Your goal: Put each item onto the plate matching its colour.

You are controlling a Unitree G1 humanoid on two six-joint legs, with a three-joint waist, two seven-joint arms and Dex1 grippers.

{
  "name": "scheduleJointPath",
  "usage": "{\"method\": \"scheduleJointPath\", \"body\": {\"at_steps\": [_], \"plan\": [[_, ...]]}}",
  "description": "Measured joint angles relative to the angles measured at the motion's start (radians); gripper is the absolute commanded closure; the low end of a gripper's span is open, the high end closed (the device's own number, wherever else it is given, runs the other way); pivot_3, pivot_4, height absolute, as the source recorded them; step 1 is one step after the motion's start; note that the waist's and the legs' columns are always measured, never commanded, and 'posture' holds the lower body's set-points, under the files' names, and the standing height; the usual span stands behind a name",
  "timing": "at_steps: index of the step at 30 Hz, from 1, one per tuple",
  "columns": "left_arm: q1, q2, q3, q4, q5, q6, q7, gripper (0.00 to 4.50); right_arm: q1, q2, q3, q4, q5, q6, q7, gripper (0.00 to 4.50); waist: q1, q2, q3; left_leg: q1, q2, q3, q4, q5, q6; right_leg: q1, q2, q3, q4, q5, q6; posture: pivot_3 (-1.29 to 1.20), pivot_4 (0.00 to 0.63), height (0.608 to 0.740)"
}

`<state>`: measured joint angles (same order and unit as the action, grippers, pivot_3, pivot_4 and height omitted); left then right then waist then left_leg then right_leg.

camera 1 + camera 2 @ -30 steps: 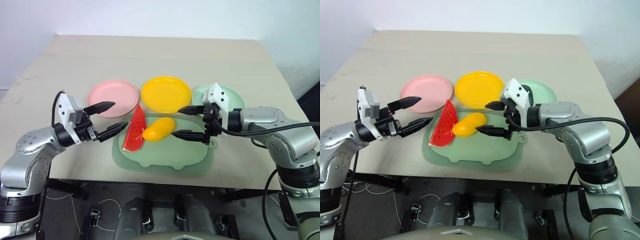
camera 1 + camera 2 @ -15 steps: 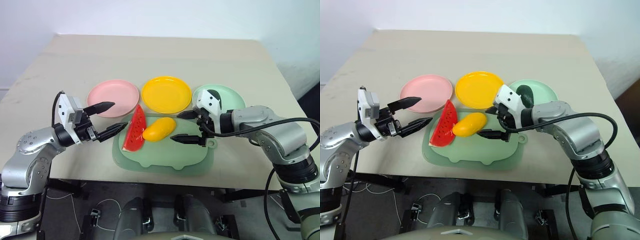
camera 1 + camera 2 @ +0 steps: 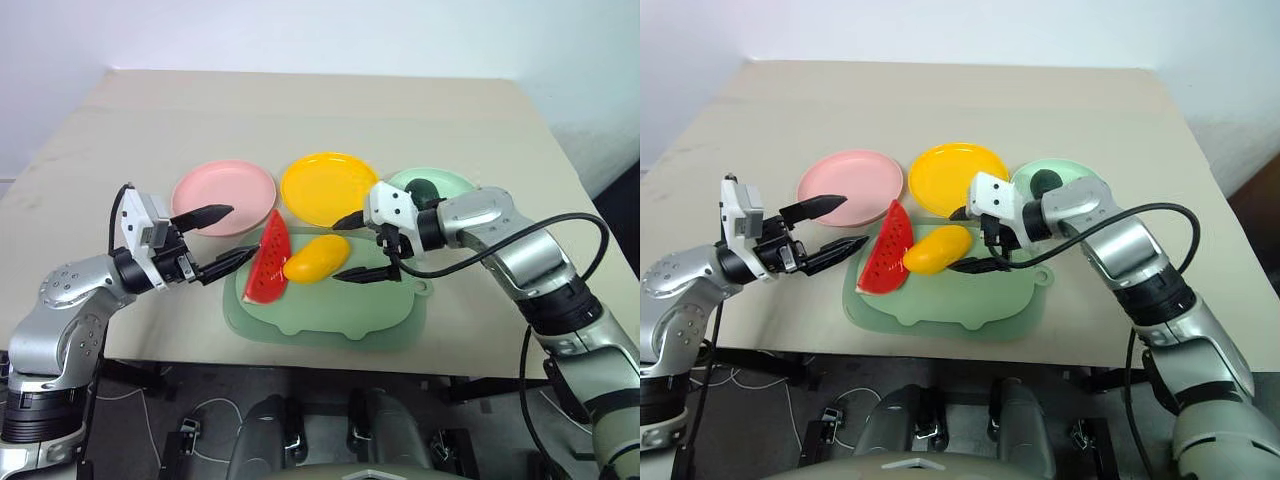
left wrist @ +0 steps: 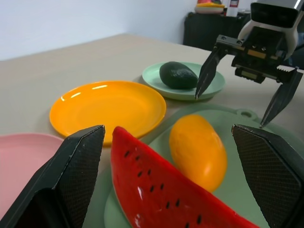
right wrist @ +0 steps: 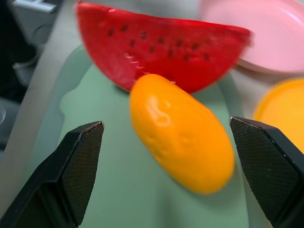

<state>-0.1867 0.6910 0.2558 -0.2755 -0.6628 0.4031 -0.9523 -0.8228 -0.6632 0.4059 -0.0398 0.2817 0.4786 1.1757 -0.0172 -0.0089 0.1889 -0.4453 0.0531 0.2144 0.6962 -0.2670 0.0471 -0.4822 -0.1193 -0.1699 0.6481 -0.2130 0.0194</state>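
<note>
- Dark green avocado [image 4: 178, 75] already lying on pale mint green plate [image 4: 216, 88], matching colour, so that pairing looks done.
- Yellow-orange mango [image 3: 317, 257] and red watermelon wedge [image 3: 270, 258] side by side, touching, on large light green mat [image 3: 330, 320]; not yet sorted.
- Yellow plate [image 3: 330, 188] and pink plate [image 3: 223, 196] bare, just behind mat.
- Right gripper [image 3: 352, 246] spread wide, empty, aimed at mango, apparently lining up to grasp.
- Left gripper [image 3: 222, 238] spread wide, empty, hovering beside watermelon, near pink plate, seemingly waiting.
</note>
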Motion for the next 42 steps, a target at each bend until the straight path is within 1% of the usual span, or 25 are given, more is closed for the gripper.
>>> {"method": "scheduleJointPath", "body": {"at_steps": [5,10,17,21,23,24,25,26,31,35,37,39,42], "plan": [[0.041,-0.001,0.008,-0.012,-0.001,0.000,0.008,0.00,-0.054,0.058,0.058,0.162,-0.108,-0.211,0.097,0.01,-0.001,0.000,0.000,0.000,0.000,0.000,0.001,0.000,0.000,0.000,0.000,0.000,0.001,0.000,0.000,0.00,0.150,0.696],[0.056,0.000,0.018,-0.050,-0.005,0.002,0.031,0.00,-0.116,0.144,0.078,0.344,-0.191,-0.426,0.141,0.01,-0.002,0.000,0.000,0.000,0.000,0.000,0.001,0.000,0.000,0.001,0.000,0.000,0.001,0.000,0.000,0.00,0.150,0.696],[0.076,0.005,0.043,-0.084,-0.017,0.006,0.052,0.00,-0.184,0.232,0.091,0.579,-0.286,-0.600,0.173,0.01,-0.004,0.000,0.000,0.001,0.000,0.000,0.001,0.000,0.000,0.001,0.000,0.000,0.002,0.000,0.000,0.00,0.150,0.696],[0.080,0.006,0.047,-0.092,-0.022,0.007,0.064,0.00,-0.217,0.289,0.098,0.728,-0.353,-0.661,0.157,0.01,-0.005,0.000,0.000,0.001,0.000,0.000,0.001,0.000,0.000,0.001,0.000,0.000,0.003,0.000,0.000,0.00,0.150,0.696],[0.080,0.006,0.048,-0.093,-0.023,0.008,0.069,0.00,-0.233,0.306,0.098,0.784,-0.375,-0.668,0.146,0.40,-0.005,0.000,0.000,0.001,0.000,0.001,0.001,0.000,0.000,0.001,0.000,0.000,0.003,0.000,0.000,0.00,0.150,0.696],[0.080,0.006,0.048,-0.093,-0.024,0.008,0.071,0.00,-0.242,0.309,0.097,0.793,-0.380,-0.669,0.146,0.61,-0.005,0.000,0.000,0.001,0.000,0.001,0.001,0.000,0.000,0.001,0.000,0.000,0.003,0.000,0.000,0.00,0.150,0.696],[0.080,0.006,0.049,-0.093,-0.024,0.008,0.072,0.00,-0.246,0.309,0.095,0.795,-0.383,-0.669,0.147,0.93,-0.005,0.000,0.000,0.001,0.000,0.000,0.001,0.000,0.000,0.001,0.000,0.000,0.003,0.000,0.000,0.00,0.150,0.696],[0.082,0.007,0.049,-0.094,-0.024,0.008,0.072,0.00,-0.247,0.309,0.091,0.796,-0.386,-0.670,0.148,1.10,-0.005,0.000,0.000,0.001,0.000,0.000,0.001,0.000,0.000,0.001,0.000,0.000,0.003,0.000,0.000,0.00,0.150,0.696],[0.088,0.009,0.051,-0.093,-0.024,0.008,0.069,0.00,-0.243,0.288,0.079,0.777,-0.392,-0.666,0.178,1.13,-0.004,0.000,0.000,0.001,0.000,0.000,0.001,0.000,-0.001,0.000,0.000,0.000,0.003,0.000,0.000,0.00,0.150,0.696],[0.081,0.009,0.049,-0.091,-0.023,0.006,0.067,0.00,-0.209,0.238,0.040,0.646,-0.347,-0.615,0.234,1.13,-0.004,0.000,0.000,0.001,0.000,0.000,0.001,0.000,-0.001,0.000,0.000,0.000,0.003,0.000,0.000,0.00,0.150,0.696],[0.072,0.009,0.046,-0.090,-0.023,0.005,0.066,0.00,-0.185,0.221,0.014,0.569,-0.316,-0.559,0.249,1.13,-0.004,0.000,0.000,0.001,0.000,0.000,0.001,0.000,-0.001,0.000,0.000,0.000,0.003,0.000,0.000,0.00,0.150,0.696],[0.064,0.007,0.044,-0.087,-0.023,0.002,0.064,0.00,-0.165,0.208,-0.028,0.487,-0.266,-0.458,0.252,1.13,-0.004,0.000,0.000,0.001,0.000,0.000,0.002,0.000,-0.001,0.000,-0.001,0.000,0.003,0.000,0.000,0.00,0.150,0.696],[0.055,0.004,0.041,-0.078,-0.021,0.001,0.061,0.00,-0.187,0.204,-0.093,0.467,-0.245,-0.355,0.187,1.13,-0.004,0.000,0.000,0.001,0.000,0.000,0.002,0.000,-0.001,0.000,-0.001,0.000,0.004,0.000,0.000,0.00,0.150,0.696]]}}
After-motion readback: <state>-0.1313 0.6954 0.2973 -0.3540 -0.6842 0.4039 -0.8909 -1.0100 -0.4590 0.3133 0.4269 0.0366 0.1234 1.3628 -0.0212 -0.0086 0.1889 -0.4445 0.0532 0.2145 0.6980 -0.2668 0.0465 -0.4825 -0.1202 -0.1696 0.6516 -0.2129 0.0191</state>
